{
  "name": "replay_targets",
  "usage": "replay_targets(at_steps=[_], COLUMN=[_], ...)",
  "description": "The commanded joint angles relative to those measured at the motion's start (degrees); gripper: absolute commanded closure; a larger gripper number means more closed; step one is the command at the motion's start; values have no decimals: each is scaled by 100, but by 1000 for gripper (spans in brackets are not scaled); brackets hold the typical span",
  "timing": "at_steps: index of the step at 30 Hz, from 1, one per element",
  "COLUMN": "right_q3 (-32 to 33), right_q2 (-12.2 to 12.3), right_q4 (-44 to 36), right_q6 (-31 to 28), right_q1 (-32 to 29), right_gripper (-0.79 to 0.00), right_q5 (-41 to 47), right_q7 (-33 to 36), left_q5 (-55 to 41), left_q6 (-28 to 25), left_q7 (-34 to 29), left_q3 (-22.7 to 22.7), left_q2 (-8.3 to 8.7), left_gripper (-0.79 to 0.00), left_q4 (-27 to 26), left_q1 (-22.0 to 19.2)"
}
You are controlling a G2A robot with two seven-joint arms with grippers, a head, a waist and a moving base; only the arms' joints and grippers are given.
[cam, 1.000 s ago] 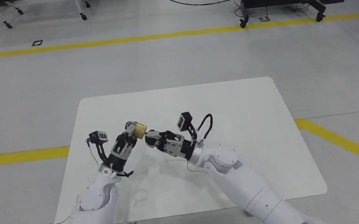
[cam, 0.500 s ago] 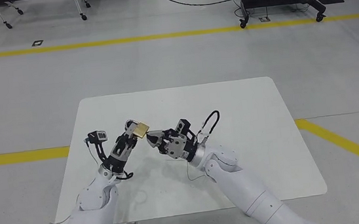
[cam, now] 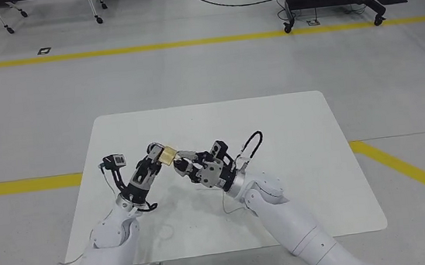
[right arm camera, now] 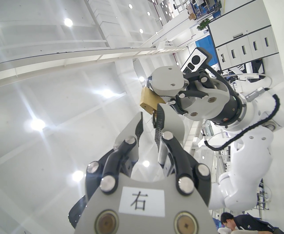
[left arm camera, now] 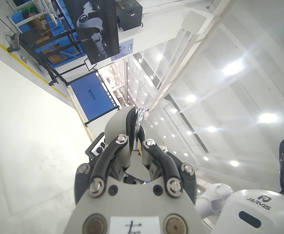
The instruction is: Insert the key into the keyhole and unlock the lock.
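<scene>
Aloft, one lock (right arm camera: 149, 100), left hand (left arm camera: 137, 128) gripping it

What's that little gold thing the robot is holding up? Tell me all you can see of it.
It is a small padlock with a brass-coloured, block-shaped body and a silvery shackle. The left gripper is shut on it, holding it tilted above the white table. The right gripper sits close at its free end; whether they touch is unclear.

One-character label (left arm camera: 134, 225) on left pincer (left arm camera: 137, 124) base, second label (right arm camera: 142, 201) on right pincer (right arm camera: 149, 118)
</scene>
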Motion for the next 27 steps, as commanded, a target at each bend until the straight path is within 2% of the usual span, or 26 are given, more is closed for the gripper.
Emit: replay_targets(at_steps=[1, 6, 7, 12, 16, 20, 23, 27], right_q3=[8, 115, 183, 853, 853, 853, 853, 853], right_q2=[8, 40, 56, 240, 240, 240, 240, 240], right_q4=[3, -13, -56, -610, -610, -610, -610, -610], right_q6=[-43, -166, -230, -680, -680, -680, -680, -680], right_q1=[-1, -11, -19, -268, -268, -268, -268, -268], right_gripper=[-683, -736, -785, -785, -785, -785, -785, -785], right_q5=[-79, -225, -249, -774, -774, -774, -774, -774], right_q7=[22, 43, 55, 47, 47, 47, 47, 47], left_q5=[12, -133, -183, -46, 698, 1489, 1995, 2516], left_q6=[10, 162, 236, 762, 1428, 1908, 2065, 2131], left_q7=[9, 46, 54, 134, 54, -96, -189, -277], left_q3=[11, 69, 89, 293, 678, 1223, 1594, 1704], left_q2=[1, -6, -9, -33, -56, -117, -170, -162], left_gripper=[0, 0, 0, 0, 0, 0, 0, 0], left_q4=[7, 16, 19, -23, -48, 33, 253, 613], left_q1=[-7, -28, -43, -168, -418, -836, -1148, -1374])
